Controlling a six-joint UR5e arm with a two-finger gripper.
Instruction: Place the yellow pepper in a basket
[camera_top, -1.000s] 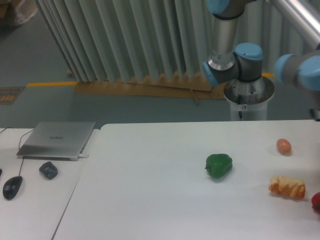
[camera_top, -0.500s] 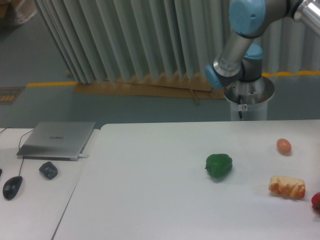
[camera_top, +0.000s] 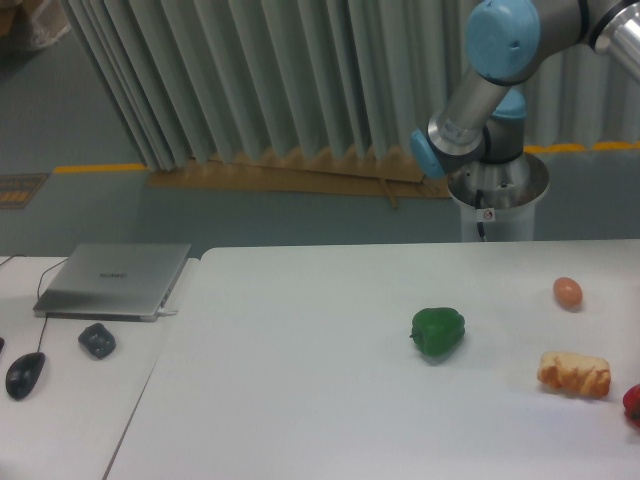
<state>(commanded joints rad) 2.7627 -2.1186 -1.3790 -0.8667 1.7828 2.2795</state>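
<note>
Tool out of view, yellow pepper not visible on table (camera_top: 300, 400)

- The table (camera_top: 300, 400) is showing plain white.
- The green pepper (camera_top: 438, 332) is gleaming deep green.
- The egg-shaped thing (camera_top: 568, 291) is glowing pale orange-pink.
- The bread-like lump (camera_top: 574, 373) is showing orange-brown with paler patches.
- The red thing (camera_top: 633, 403) at the edge is showing dark red.
- The arm (camera_top: 500, 70) is wearing light blue caps over silver-grey.
- The laptop (camera_top: 113, 280) is shining silver.
- The mouse (camera_top: 24, 374) is looking black.
</note>
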